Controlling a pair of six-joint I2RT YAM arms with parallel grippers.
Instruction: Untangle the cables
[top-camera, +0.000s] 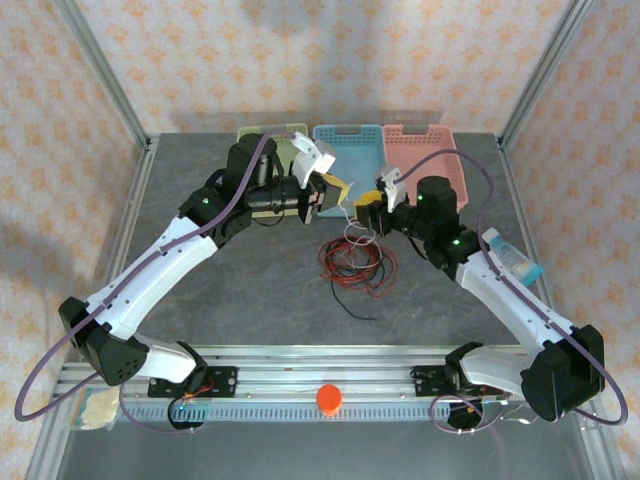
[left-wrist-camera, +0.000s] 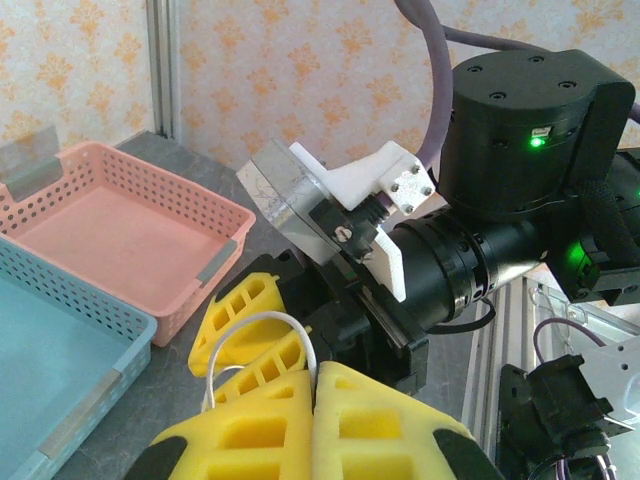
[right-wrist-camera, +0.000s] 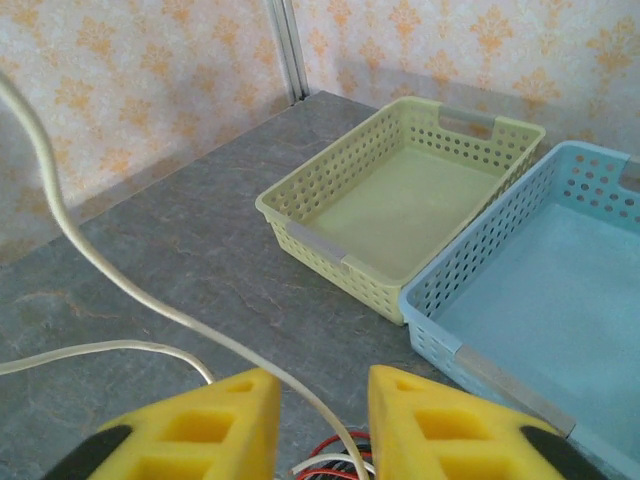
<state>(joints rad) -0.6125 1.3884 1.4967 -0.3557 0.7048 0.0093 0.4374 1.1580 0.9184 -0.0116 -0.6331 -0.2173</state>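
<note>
2 end effectors meet above the cable pile at mid-surface.
We see the left end effector (left-wrist-camera: 316, 410) fully closed, pinching the whitish cable (left-wrist-camera: 270, 316), which loops up out of the seam between its tips. The right end effector (right-wrist-camera: 312, 388) is partly open; a whitish strand runs loose through its gap, not clamped. The red coil (top-camera: 378, 268) and black cable (top-camera: 355, 305) lie overlapped on the grey surface (top-camera: 250, 290), just on the near side of both end effectors. We cannot tell how the whitish cable joins the pile.
</note>
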